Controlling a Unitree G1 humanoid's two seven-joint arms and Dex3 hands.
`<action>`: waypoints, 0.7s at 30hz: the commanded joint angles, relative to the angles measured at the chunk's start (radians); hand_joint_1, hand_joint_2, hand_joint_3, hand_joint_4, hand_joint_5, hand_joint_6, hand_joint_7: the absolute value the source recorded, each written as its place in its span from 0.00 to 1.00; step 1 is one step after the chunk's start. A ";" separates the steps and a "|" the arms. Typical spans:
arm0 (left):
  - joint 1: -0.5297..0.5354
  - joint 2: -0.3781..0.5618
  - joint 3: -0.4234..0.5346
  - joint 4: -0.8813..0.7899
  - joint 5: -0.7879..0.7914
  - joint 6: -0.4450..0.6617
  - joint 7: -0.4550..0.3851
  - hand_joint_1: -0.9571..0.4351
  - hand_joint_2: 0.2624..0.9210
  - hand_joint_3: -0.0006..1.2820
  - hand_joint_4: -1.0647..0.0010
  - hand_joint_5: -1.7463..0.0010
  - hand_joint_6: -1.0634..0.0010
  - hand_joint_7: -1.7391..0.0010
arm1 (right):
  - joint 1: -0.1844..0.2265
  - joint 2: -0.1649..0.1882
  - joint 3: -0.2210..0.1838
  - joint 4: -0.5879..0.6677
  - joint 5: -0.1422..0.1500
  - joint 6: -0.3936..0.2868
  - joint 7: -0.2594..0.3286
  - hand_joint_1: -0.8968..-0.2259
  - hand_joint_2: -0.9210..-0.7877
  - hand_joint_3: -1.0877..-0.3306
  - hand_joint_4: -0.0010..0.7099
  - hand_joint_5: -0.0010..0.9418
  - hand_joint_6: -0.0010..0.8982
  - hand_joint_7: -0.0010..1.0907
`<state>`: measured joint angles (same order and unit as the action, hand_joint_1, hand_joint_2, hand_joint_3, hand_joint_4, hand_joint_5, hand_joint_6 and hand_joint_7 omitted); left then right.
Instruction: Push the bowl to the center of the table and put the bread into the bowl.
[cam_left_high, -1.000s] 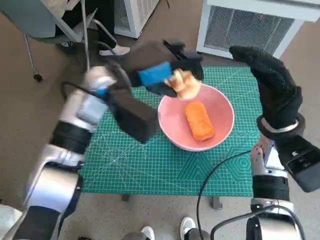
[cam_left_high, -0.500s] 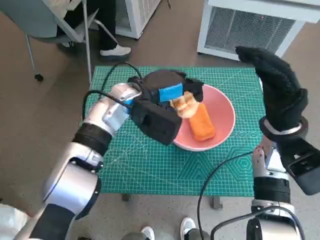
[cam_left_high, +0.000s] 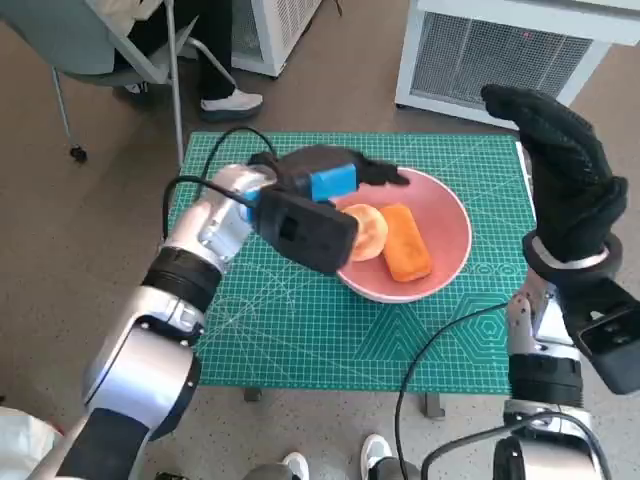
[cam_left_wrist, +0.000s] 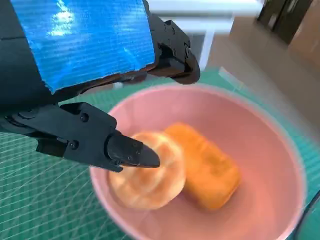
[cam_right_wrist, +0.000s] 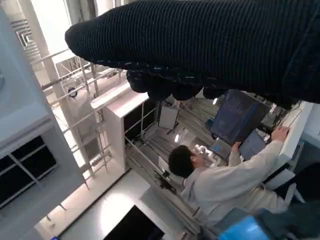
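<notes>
Half a second back I saw the round bread pinched at the left hand's fingertips above the bowl rim; now the round bread lies loose inside the pink bowl, touching the orange loaf beside it. Left hand hovers over the bowl's near-left rim, fingers apart and holding nothing; in the left wrist view one fingertip hangs just above the bun without clearly touching it. One second ago that hand was higher, with the bun in its grip. Bowl sits on the green mat of the tabletop, roughly mid-table, same place as before. Right hand stays raised off the table's right edge, fingers spread, empty. Person at a desk shows in the right wrist view
</notes>
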<state>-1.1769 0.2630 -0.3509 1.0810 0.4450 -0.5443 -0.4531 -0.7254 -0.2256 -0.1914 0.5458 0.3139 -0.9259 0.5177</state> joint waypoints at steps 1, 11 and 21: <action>0.036 0.023 0.088 -0.030 -0.102 -0.069 0.030 0.38 1.00 0.08 0.82 1.00 0.72 0.92 | 0.010 -0.009 -0.002 -0.002 -0.011 0.016 -0.017 0.45 0.00 0.49 0.44 0.00 0.29 0.16; 0.152 -0.049 0.295 -0.118 -0.357 -0.250 0.148 0.31 1.00 0.20 0.78 0.99 0.70 0.93 | -0.032 -0.010 -0.009 0.013 -0.020 0.047 -0.058 0.47 0.00 0.50 0.44 0.00 0.29 0.16; 0.281 -0.155 0.396 -0.321 -0.638 -0.217 0.063 0.33 1.00 0.30 0.71 0.98 0.67 0.94 | -0.062 0.005 0.005 -0.017 -0.073 0.102 -0.144 0.47 0.00 0.47 0.45 0.01 0.30 0.16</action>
<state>-0.9288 0.1260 0.0280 0.8264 -0.1374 -0.7926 -0.3603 -0.7890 -0.2267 -0.1911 0.5373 0.2652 -0.8454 0.3955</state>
